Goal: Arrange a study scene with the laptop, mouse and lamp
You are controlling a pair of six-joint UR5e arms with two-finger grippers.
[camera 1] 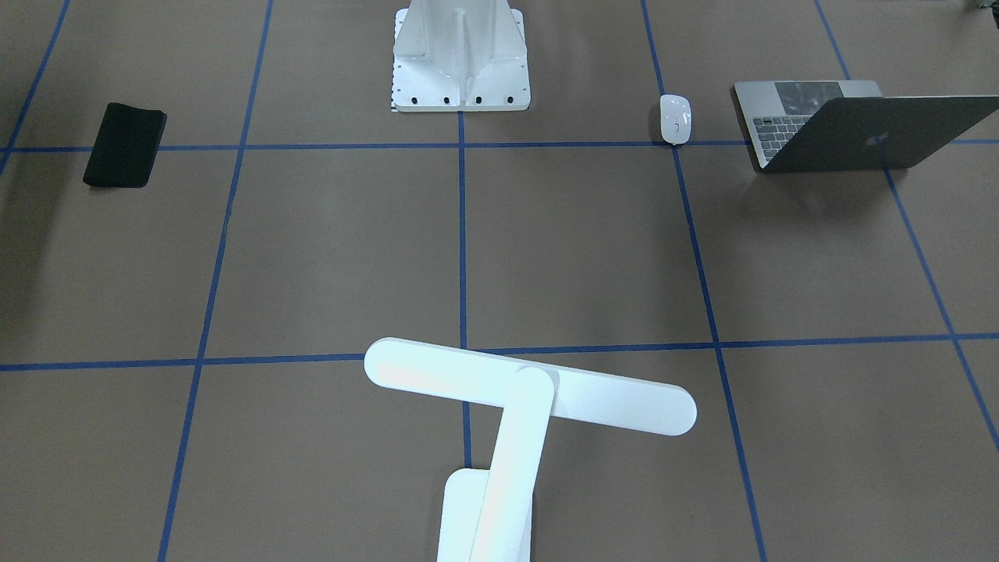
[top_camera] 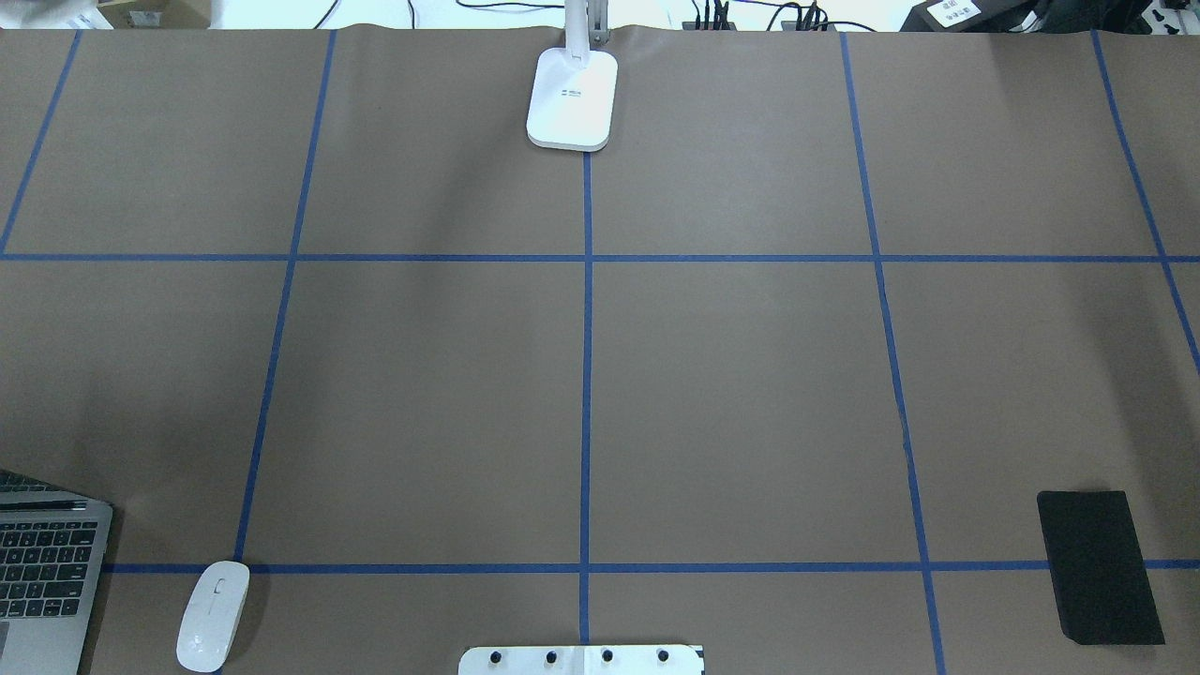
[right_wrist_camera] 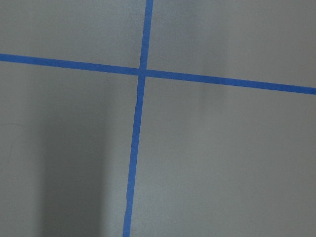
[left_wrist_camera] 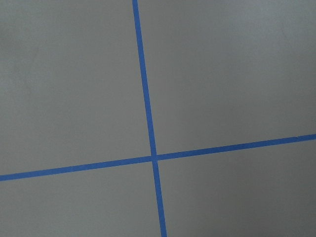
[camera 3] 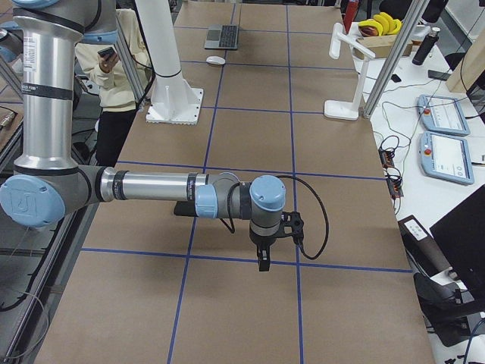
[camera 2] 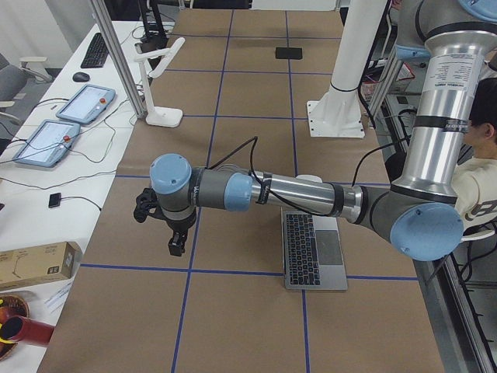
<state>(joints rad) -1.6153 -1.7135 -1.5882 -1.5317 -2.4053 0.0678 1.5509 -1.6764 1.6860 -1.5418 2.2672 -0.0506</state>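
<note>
The open grey laptop [camera 1: 858, 133] lies near the robot's base on its left side, also in the overhead view [top_camera: 42, 572] and the left view [camera 2: 314, 249]. The white mouse [camera 1: 675, 119] lies just beside it [top_camera: 214, 616]. The white lamp [camera 1: 531, 386] stands at the table's far edge, its base [top_camera: 572, 98] on the centre line. My left gripper [camera 2: 177, 245] hangs over bare table outward of the laptop, apart from it. My right gripper [camera 3: 264, 262] hangs over bare table at the other end. I cannot tell whether either is open or shut. Both wrist views show only brown paper and blue tape.
A flat black pad [camera 1: 125, 145] lies on the robot's right side [top_camera: 1099, 567]. The white ribbed pedestal [camera 1: 460, 62] stands at the near middle edge. Blue tape lines grid the brown table. A person [camera 3: 114, 53] stands behind the robot. Control tablets [camera 3: 447, 133] lie on a side table.
</note>
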